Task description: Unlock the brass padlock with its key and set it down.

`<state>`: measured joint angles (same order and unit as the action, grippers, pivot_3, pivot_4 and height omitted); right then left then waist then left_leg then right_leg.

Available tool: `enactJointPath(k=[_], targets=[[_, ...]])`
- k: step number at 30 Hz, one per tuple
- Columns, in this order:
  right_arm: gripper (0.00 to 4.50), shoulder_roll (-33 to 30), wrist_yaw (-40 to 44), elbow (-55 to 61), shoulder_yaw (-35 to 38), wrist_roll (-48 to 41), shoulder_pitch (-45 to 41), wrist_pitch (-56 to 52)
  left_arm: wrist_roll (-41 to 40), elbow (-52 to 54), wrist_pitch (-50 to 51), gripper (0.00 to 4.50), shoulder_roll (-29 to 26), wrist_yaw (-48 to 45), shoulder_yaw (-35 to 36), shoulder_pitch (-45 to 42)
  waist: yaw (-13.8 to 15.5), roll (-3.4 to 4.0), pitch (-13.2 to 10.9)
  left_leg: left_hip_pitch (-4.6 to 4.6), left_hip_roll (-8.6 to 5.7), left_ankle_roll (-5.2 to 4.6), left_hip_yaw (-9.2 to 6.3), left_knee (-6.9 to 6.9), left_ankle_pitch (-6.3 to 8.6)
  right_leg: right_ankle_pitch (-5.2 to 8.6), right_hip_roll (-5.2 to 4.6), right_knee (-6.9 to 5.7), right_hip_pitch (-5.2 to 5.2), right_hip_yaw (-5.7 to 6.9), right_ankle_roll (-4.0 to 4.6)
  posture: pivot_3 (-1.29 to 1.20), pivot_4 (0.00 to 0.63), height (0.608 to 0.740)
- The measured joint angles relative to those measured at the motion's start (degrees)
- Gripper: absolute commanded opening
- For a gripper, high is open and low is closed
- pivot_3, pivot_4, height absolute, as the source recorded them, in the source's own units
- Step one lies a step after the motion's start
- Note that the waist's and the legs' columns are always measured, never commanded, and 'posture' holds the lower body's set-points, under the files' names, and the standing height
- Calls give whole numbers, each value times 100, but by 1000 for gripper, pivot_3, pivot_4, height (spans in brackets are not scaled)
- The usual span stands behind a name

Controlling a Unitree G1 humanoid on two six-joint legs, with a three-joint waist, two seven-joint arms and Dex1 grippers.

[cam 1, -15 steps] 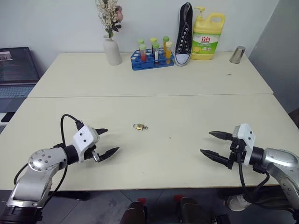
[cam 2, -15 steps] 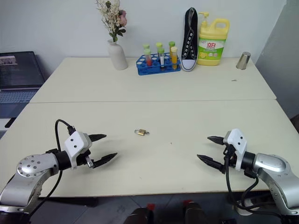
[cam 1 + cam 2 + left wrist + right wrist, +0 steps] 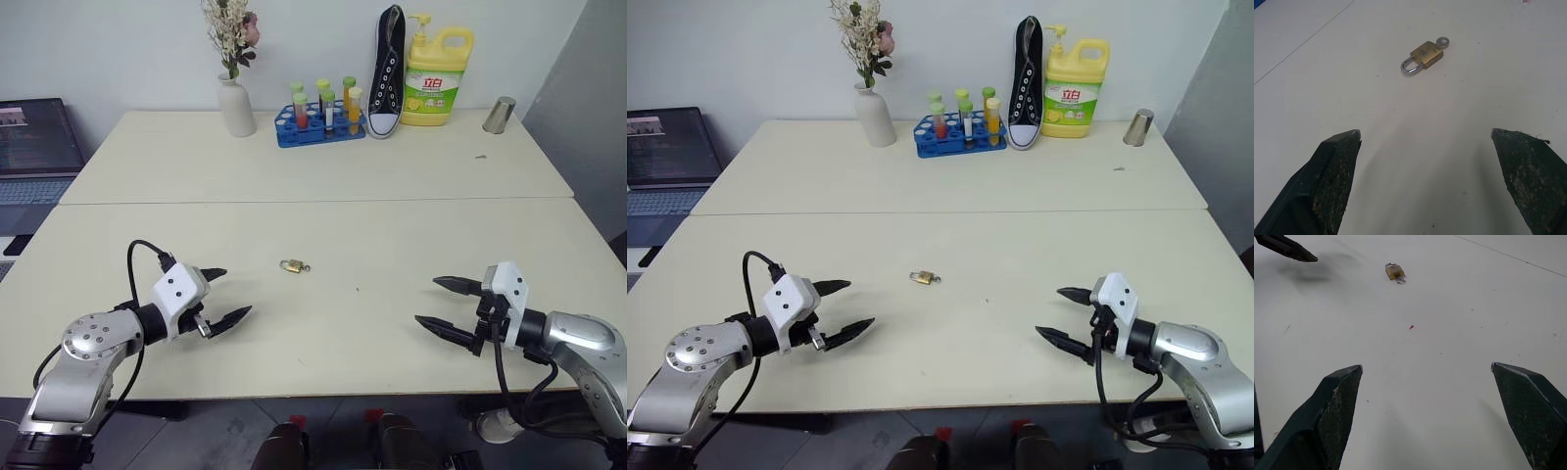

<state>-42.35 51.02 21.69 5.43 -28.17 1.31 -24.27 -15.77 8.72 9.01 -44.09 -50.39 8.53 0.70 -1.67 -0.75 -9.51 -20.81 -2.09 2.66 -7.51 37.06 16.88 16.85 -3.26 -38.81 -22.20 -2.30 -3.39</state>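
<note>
1. Nearest me, my left gripper (image 3: 217,296) hovers just above the near table (image 3: 372,343), fingers spread wide and holding nothing.
2. On the other side, my right gripper (image 3: 441,306) sits at about the same depth, also released and empty, tips pointing inward.
3. Between them and a little farther out, I see the brass padlock (image 3: 291,265) lying flat on the table, apart from both grippers.
4. The key (image 3: 1441,42) is stuck into the padlock's body, its ring head poking out opposite the silver shackle.
5. At the back of the far table stand a white vase with dried flowers (image 3: 234,103), a blue test tube rack (image 3: 319,124), a black sneaker (image 3: 388,70), a yellow detergent bottle (image 3: 434,80) and a metal cup (image 3: 499,115).
6. A laptop (image 3: 35,147) sits off to the left.
</note>
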Motion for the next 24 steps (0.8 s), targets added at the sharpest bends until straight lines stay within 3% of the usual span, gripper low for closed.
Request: enactJointPath(k=[9, 15, 24], targets=[[4413, 40, -103, 38, -7, -9, -254, -130, -532, -241, -182, 4500, 105, -296, 326, -235, -4, 0, 0, 0, 0, 0, 0, 0, 0, 0, 0, 0, -1, 0, 0, 0, 150, 740], [4413, 61, -117, 53, -140, -7, -305, -266, -194, -567, -621, 4500, 115, -290, 259, -401, 0, 0, 0, 0, -10, 0, -1, 0, 0, 0, 1, 1, -1, 2, 0, 0, 150, 740], [4413, 88, -597, 690, -481, -617, -1059, -1953, 390, -2118, -1404, 4500, 329, -742, -640, -2044, 1, -3, -1, -4, -20, 1, -4, 3, -1, 0, 1, -2, -5, 5, 1, 0, 150, 740]])
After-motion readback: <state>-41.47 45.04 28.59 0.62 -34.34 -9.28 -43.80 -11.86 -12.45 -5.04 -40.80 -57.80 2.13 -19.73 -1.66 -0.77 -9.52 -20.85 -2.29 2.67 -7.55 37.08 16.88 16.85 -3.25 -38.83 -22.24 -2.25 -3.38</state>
